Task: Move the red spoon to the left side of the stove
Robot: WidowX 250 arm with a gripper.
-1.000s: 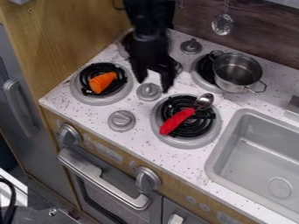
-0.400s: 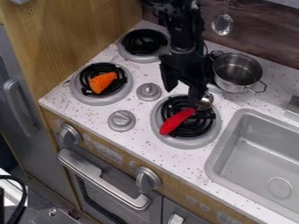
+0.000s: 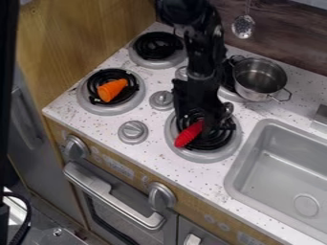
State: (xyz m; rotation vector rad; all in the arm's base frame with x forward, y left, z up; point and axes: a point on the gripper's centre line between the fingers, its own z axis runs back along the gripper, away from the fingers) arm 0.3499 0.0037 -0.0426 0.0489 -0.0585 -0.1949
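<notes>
Camera view: a toy stove seen at a slant from above; the countertop is pale with dark speckles; its front panel is wood-grained, as is the light brown side wall.
Burners: round grey rims around black ridged coils; the red spoon lies on the lower-right burner; a stubby orange cone lies on the lower-left one; the upper-left burner is of the same make.
Knob: rounded grey, with a raised grip bar; beside the lower-right burner.
Pot: shiny metal, round, with thin loop handles; at the upper right of the stove.
Sink: matt grey basin with rounded corners; a round drain in its floor.
Spoon direction: long axis on a slant; the handle end points to the picture's lower left, the bowl to the upper right.
Red spoon: bright red handle, plump and tapering to a blunt end; bowl of shiny metal, partly hidden by the gripper.
Gripper: black, hanging down over the middle of the spoon; it is wide open; whether it has hold of the spoon, I cannot tell.
</notes>
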